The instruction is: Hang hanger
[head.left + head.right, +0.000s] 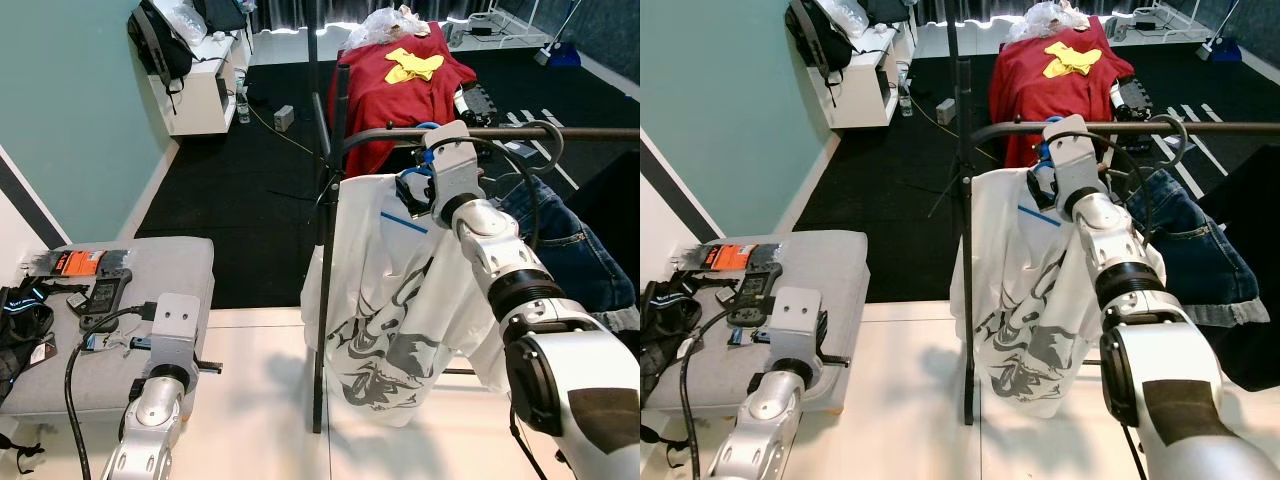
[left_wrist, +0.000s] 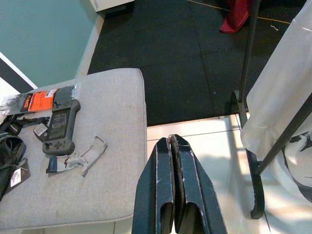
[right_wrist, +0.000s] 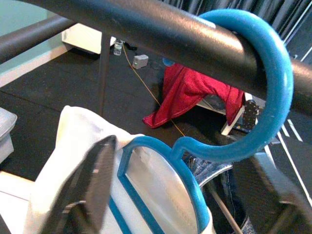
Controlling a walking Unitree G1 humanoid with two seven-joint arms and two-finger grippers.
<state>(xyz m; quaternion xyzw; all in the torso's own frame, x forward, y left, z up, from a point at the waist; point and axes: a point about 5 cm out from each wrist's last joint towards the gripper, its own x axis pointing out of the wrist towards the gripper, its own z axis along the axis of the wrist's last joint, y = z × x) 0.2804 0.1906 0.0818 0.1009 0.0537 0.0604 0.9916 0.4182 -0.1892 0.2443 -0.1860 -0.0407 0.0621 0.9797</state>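
A blue plastic hanger [image 3: 274,92] has its hook over the black clothes rail [image 3: 146,24]. It carries a white printed shirt [image 1: 390,300] that hangs beside the rack's upright post [image 1: 322,300]. My right gripper [image 3: 180,156] is up at the rail, open, with one finger [image 3: 92,185] on each side of the hanger's neck and not pressing it. In the eye views it sits just below the rail [image 1: 415,190]. My left gripper [image 2: 173,144] is shut on nothing, held low over the white floor near a grey ottoman.
The grey ottoman [image 1: 165,265] at left holds a handheld device [image 1: 103,297], an orange packet and a clear clip. Blue jeans [image 1: 560,240] hang on the rail at right. A red cloth [image 1: 390,80] drapes over something behind the rack. A white cabinet [image 1: 200,95] stands far left.
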